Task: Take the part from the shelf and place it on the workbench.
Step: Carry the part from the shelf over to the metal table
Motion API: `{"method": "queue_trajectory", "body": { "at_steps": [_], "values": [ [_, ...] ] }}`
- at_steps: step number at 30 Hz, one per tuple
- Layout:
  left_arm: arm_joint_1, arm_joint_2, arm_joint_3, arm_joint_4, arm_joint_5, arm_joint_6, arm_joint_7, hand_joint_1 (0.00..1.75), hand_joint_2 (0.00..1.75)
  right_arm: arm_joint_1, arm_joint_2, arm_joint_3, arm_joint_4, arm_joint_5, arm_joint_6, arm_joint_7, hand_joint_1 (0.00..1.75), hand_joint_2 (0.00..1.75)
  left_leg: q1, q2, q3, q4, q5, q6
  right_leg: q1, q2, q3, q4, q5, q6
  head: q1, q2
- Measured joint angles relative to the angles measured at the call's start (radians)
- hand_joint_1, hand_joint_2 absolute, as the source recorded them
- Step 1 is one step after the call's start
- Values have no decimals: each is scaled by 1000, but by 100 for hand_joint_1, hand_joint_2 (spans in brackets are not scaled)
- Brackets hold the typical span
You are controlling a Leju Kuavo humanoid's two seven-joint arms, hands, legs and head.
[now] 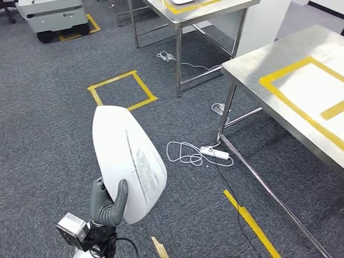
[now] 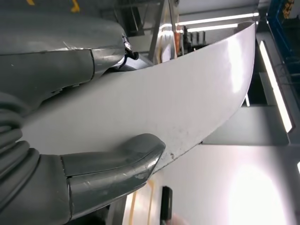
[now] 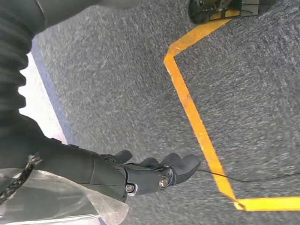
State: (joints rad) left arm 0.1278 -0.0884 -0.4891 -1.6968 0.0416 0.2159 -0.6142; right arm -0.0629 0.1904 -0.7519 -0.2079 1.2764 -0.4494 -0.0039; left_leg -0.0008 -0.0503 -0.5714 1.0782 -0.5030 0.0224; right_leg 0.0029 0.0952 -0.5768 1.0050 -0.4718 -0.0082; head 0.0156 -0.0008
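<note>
The part [image 1: 123, 158] is a white curved shell with grey scuff marks, held upright over the carpet at the lower left of the head view. My left hand [image 1: 107, 204] grips its lower edge, thumb pressed on the front face. In the left wrist view the thumb [image 2: 116, 164] and the darker fingers [image 2: 53, 70] clamp the part [image 2: 169, 108] from both sides. The workbench [image 1: 259, 67], a steel table with yellow tape outlines, stands at the right. My right hand [image 3: 148, 173] hangs above the carpet, its fingers loosely extended and holding nothing.
A white power strip [image 1: 215, 153] with looped cables lies on the carpet beside the workbench leg. A second steel table [image 1: 194, 13] stands behind. Yellow tape marks a square [image 1: 121, 91] on the floor. A white wheeled cart [image 1: 52, 16] is at the far left.
</note>
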Motion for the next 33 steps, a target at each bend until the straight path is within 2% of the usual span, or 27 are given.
{"method": "queue_trajectory", "body": {
  "at_steps": [1, 2, 4, 5, 6, 8, 9, 10, 11, 12, 13, 15, 16, 17, 19, 20, 21, 23, 24, 25, 26, 27, 28, 30, 31, 32, 33],
  "values": [
    [0, 0, 0, 0, 0, 0, 0, 175, 175, -1, 1, 0, 0, 0, 0, 0, 0, 175, -1, -15, 16, -39, 10, 4, -1, 10, -3, 1, 2, 4, 0, 0],
    [0, 0, 0, 0, 0, 0, 0, 175, 175, -1, 2, 0, 0, 1, 1, 0, 0, 175, -2, -21, 23, -55, 10, 5, -2, 20, -7, 1, 4, 9, 0, 0],
    [-1, -1, 0, 0, 0, 1, 0, 175, 175, 2, 2, 0, 0, 4, 1, 2, 0, 175, -1, -4, 25, -66, 14, 8, -5, 31, -16, 1, 7, 20, 0, 0],
    [-1, -2, 0, -1, 0, 2, 0, 175, 175, 3, 2, 0, 0, 8, 1, 6, 0, 175, 1, 6, 26, -71, 17, 11, -4, 16, -23, 9, 0, 24, 1, 0],
    [1, -2, 1, -3, 0, 3, 0, 175, 175, 2, 3, 0, 0, 13, 1, 11, 0, 175, 3, 19, 27, -76, 21, 15, -3, -8, -38, 33, -17, 28, 5, 0],
    [10, -3, 3, -11, 1, 9, -1, 175, 175, -7, 5, 2, 0, 27, 3, 23, 0, 175, 3, 47, 27, -80, 23, 19, -4, -66, -91, 141, -78, 37, 12, 0],
    [16, -3, 5, -15, 1, 12, -1, 175, 175, -12, 6, 3, 0, 33, 4, 27, 0, 175, 3, 62, 26, -80, 23, 20, -6, -79, -123, 207, -108, 42, 14, 0],
    [22, -3, 7, -19, 1, 15, -1, 175, 175, -15, 8, 4, 0, 38, 5, 30, 0, 175, 2, 76, 25, -80, 22, 20, -10, -86, -146, 256, -124, 46, 13, 0],
    [26, -2, 9, -23, 0, 17, -1, 175, 175, -17, 9, 5, 0, 43, 5, 32, 0, 175, 2, 89, 25, -79, 21, 19, -13, -90, -153, 274, -122, 50, 14, 0],
    [29, -2, 10, -27, 0, 20, -1, 175, 175, -17, 10, 6, 0, 49, 5, 34, 0, 175, 3, 101, 26, -79, 19, 17, -16, -94, -139, 250, -101, 53, 14, 0],
    [30, -2, 12, -31, -1, 21, -1, 175, 175, -18, 11, 9, 0, 54, 6, 35, 0, 175, 3, 111, 27, -79, 17, 14, -18, -104, -105, 191, -68, 56, 14, 0],
    [32, -2, 16, -39, -2, 22, -1, 175, 175, -22, 12, 14, 0, 61, 7, 37, 0, 175, 2, 129, 32, -76, 11, 4, -17, -142, -28, 56, -23, 55, 14, 0],
    [32, -2, 18, -43, -3, 22, -1, 175, 175, -25, 13, 17, 0, 63, 7, 37, 0, 175, 0, 137, 34, -74, 8, -2, -15, -155, -5, 17, -15, 50, 13, 0],
    [32, -3, 19, -46, -4, 22, -1, 175, 175, -27, 15, 19, 0, 64, 7, 38, 0, 175, -3, 144, 35, -72, 6, -7, -13, -161, 3, 3, -17, 44, 13, 0],
    [33, -3, 20, -52, -6, 23, -1, 175, 175, -28, 16, 24, 0, 64, 7, 38, 0, 175, -2, 154, 37, -69, 2, -17, -11, -140, 2, 4, -14, 28, 12, 0],
    [32, -4, 21, -54, -6, 23, -1, 175, 175, -28, 16, 26, 0, 63, 7, 38, 0, 175, 0, 146, 37, -63, -5, -22, -12, -131, 2, 3, -13, 23, 12, 0],
    [32, -4, 21, -57, -7, 24, -1, 175, 175, -28, 16, 27, 0, 63, 7, 38, 0, 175, 3, 128, 31, -44, -20, -28, -13, -121, 3, 2, -12, 17, 11, 0],
    [33, -5, 22, -61, -9, 23, 0, 175, 175, -30, 18, 28, 0, 60, 6, 36, 0, 175, 7, 80, -10, 54, -77, -34, -14, -100, 3, 1, -10, 6, 7, 0],
    [35, -5, 23, -62, -10, 23, 1, 175, 175, -31, 19, 29, 0, 59, 6, 35, 0, 175, 7, 66, -42, 122, -107, -35, -13, -88, 3, 1, -10, 3, 6, 0],
    [37, -5, 24, -62, -10, 23, 2, 175, 175, -31, 20, 29, 0, 57, 5, 34, 0, 175, 7, 60, -71, 180, -126, -34, -11, -74, 3, 1, -9, 1, 5, 0],
    [40, -5, 24, -62, -10, 23, 3, 175, 175, -30, 21, 29, 0, 54, 5, 33, 0, 175, 7, 56, -88, 211, -126, -32, -10, -60, 3, 2, -9, 0, 5, 0],
    [42, -5, 24, -62, -11, 23, 3, 175, 175, -29, 21, 29, 0, 49, 7, 30, 0, 175, 7, 54, -88, 203, -105, -28, -8, -46, 4, 2, -9, 0, 5, 0],
    [43, -5, 25, -62, -10, 22, 3, 175, 175, -27, 21, 28, 0, 42, 12, 26, 0, 175, 7, 47, -71, 159, -68, -22, -6, -31, 6, 2, -8, 0, 4, 0],
    [42, -5, 25, -62, -10, 18, 4, 175, 175, -26, 23, 27, 0, 22, 28, 12, 0, 175, 6, 9, -18, 30, 1, -6, -4, -5, 6, 3, -8, 1, 5, 0],
    [42, -5, 25, -63, -9, 14, 4, 175, 175, -27, 25, 26, 0, 10, 38, 5, 0, 175, 6, -10, 2, -19, 16, -2, -4, 6, 3, 4, -6, 4, 4, 0],
    [41, -6, 25, -63, -9, 11, 4, 175, 175, -27, 27, 24, 0, 1, 45, 0, 0, 175, 5, -23, 13, -46, 19, 1, -6, 16, -1, 4, -5, 9, 4, 0],
    [39, -6, 25, -63, -8, 8, 4, 175, 175, -25, 28, 22, 0, -7, 52, -4, 0, 175, 3, -23, 17, -55, 15, 2, -8, 26, -5, 4, -2, 15, 4, 0]
  ]
}}
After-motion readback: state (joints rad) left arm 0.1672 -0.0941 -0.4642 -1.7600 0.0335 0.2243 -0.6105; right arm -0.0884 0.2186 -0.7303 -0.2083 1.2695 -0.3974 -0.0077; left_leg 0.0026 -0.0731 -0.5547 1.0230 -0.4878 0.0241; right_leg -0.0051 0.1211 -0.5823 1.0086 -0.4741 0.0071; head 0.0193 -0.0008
